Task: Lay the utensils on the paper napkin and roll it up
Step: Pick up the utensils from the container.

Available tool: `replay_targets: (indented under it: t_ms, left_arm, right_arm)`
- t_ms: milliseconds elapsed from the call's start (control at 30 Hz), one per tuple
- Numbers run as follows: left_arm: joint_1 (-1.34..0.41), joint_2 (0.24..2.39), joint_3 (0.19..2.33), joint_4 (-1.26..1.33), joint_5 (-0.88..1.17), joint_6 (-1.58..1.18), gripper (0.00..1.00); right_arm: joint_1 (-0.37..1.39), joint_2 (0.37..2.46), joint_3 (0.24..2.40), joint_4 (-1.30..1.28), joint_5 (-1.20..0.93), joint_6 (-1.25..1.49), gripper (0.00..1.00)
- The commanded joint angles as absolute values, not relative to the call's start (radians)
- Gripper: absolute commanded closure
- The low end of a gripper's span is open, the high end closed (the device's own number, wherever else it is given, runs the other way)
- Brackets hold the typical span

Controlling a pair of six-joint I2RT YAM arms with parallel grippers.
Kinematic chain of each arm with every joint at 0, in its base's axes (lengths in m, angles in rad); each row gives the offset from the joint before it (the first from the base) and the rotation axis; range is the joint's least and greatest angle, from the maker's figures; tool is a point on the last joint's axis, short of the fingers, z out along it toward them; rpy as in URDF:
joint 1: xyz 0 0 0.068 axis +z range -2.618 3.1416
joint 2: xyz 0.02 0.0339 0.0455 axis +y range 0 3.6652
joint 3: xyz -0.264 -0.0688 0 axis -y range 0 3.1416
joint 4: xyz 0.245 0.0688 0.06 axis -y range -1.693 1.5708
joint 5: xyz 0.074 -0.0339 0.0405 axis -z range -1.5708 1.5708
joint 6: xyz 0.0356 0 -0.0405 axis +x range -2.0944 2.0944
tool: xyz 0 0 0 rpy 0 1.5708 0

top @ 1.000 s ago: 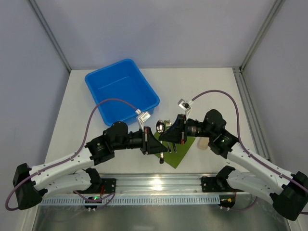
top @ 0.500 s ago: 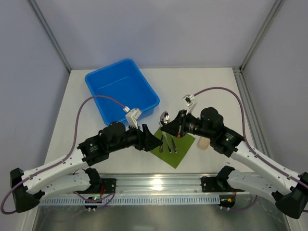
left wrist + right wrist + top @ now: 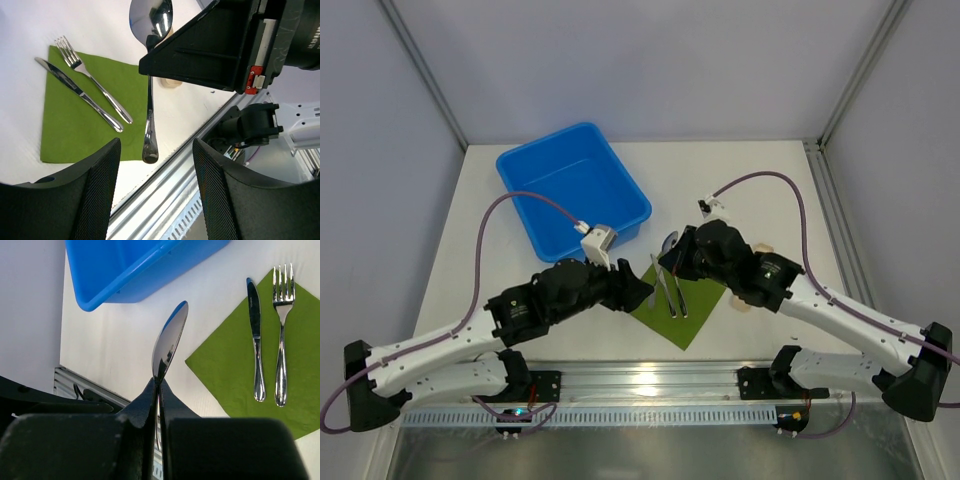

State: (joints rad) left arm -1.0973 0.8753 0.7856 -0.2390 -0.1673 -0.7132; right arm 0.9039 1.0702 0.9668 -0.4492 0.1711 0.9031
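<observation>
My right tool (image 3: 159, 385) is pinching the spoon (image 3: 169, 342) at its neck, bowl sticking out ahead and handle trailing behind, all of it off the worktop (image 3: 740, 190). My left tool (image 3: 645, 293) is hanging wide and gripping nothing, by the left corner of the green napkin (image 3: 75, 125). The knife (image 3: 77, 92) and fork (image 3: 95, 85) are lying on the napkin side by side, close but not touching. Both tools are crowding the same patch over the napkin. The beige cylinder (image 3: 170, 81) is sitting just beside the napkin's right edge, under my right arm. The blue bin (image 3: 542, 141) is sitting beyond the napkin, to the left.
</observation>
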Motion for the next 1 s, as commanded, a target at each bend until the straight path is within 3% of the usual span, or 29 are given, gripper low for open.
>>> replay_targets:
  t_ms: [0, 400, 733, 967]
  left_arm:
    - [-1.109, 0.894, 0.816, -0.181, -0.244, -0.643, 0.39]
    - [-1.112, 0.956, 0.830, -0.129, -0.290, -0.601, 0.42]
    - [-1.111, 1.038, 0.884, -0.167, -0.290, -0.586, 0.66]
    - [-1.112, 1.066, 0.893, -0.183, -0.296, -0.598, 0.73]
  right_arm:
    - [0.923, 1.089, 1.045, -0.459, 0.251, 0.950, 0.96]
    - [0.946, 1.126, 1.085, -0.466, 0.242, 1.005, 0.96]
    - [0.956, 1.114, 1.088, -0.468, 0.252, 0.999, 0.96]
    - [0.959, 1.121, 1.094, -0.468, 0.253, 1.000, 0.96]
